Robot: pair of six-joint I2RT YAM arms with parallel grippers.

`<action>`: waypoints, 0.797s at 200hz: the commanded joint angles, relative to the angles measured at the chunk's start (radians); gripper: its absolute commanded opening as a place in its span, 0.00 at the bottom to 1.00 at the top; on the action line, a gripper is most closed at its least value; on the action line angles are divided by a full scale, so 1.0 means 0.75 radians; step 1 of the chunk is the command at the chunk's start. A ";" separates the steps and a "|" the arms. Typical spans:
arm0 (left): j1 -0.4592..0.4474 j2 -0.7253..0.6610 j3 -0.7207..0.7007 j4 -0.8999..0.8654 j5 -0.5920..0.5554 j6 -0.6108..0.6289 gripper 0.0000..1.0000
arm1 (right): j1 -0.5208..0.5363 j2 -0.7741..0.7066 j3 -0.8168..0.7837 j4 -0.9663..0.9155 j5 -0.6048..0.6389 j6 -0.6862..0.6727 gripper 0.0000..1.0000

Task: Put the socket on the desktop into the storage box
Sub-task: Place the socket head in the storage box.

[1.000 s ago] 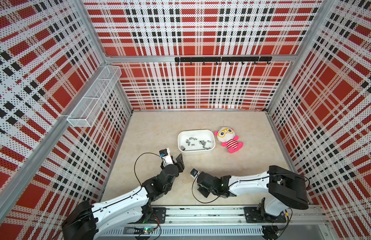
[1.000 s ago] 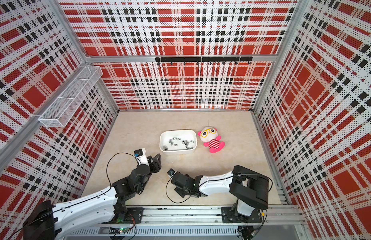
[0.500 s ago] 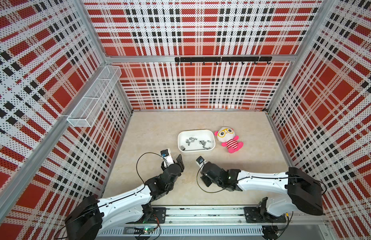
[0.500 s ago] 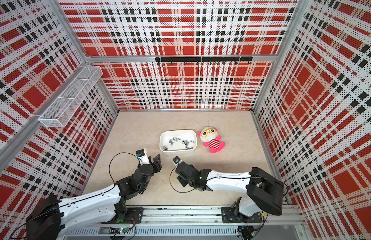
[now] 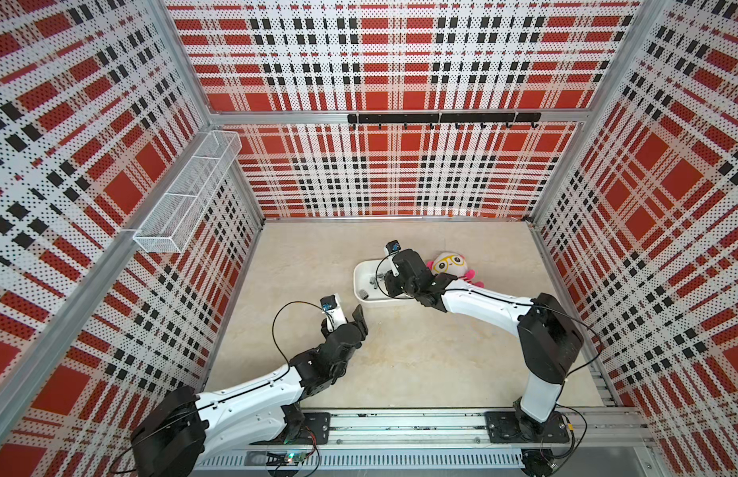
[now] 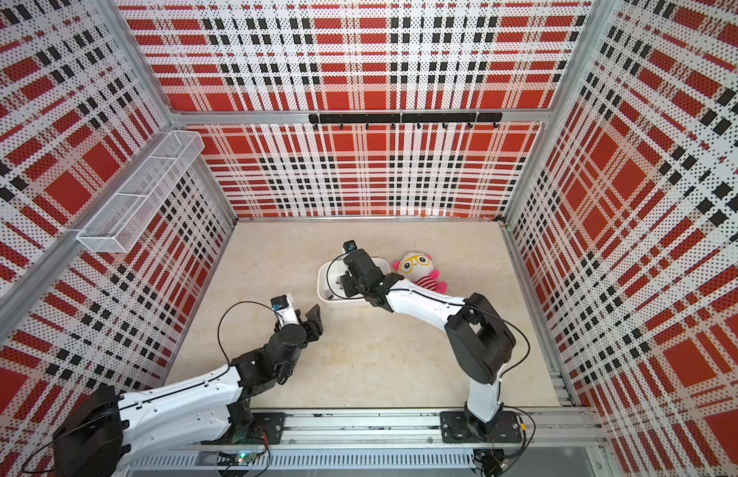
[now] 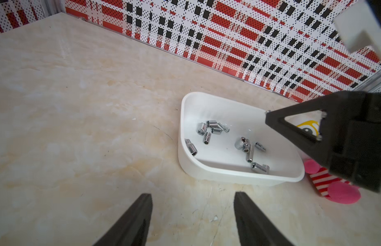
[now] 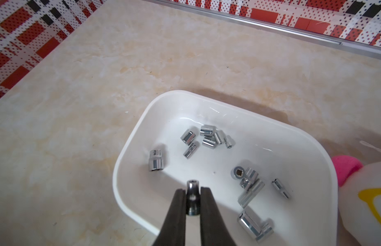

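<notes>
Sockets point(image 8: 208, 130) loose in storage box point(image 8: 281, 147); one socket point(image 8: 192, 185) in right claw point(image 8: 192, 192)

Left arm point(image 5: 251, 396) and right arm point(image 5: 478, 303): white link shells, black joint housings, external black cable point(image 5: 273, 328). Tool fingers point(image 7: 132, 223): black, tapered.

The beige marbled desktop point(image 5: 421, 363) carries the white storage box point(image 5: 362, 277) with the plush doll point(image 5: 447, 264) just beside it.
</notes>
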 commanded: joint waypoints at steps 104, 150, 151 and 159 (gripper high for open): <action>0.015 -0.146 0.039 -0.061 0.074 0.099 0.99 | -0.048 -0.287 -0.161 -0.016 0.017 0.025 0.54; 0.013 -0.403 -0.031 0.000 0.229 0.176 0.99 | -0.051 -0.715 -0.474 0.078 0.104 0.009 0.58; 0.013 -0.407 -0.031 0.000 0.227 0.179 0.99 | -0.051 -0.735 -0.487 0.078 0.117 0.007 0.58; 0.013 -0.436 -0.024 0.015 0.215 0.212 0.99 | -0.051 -0.810 -0.523 0.078 0.159 -0.005 0.61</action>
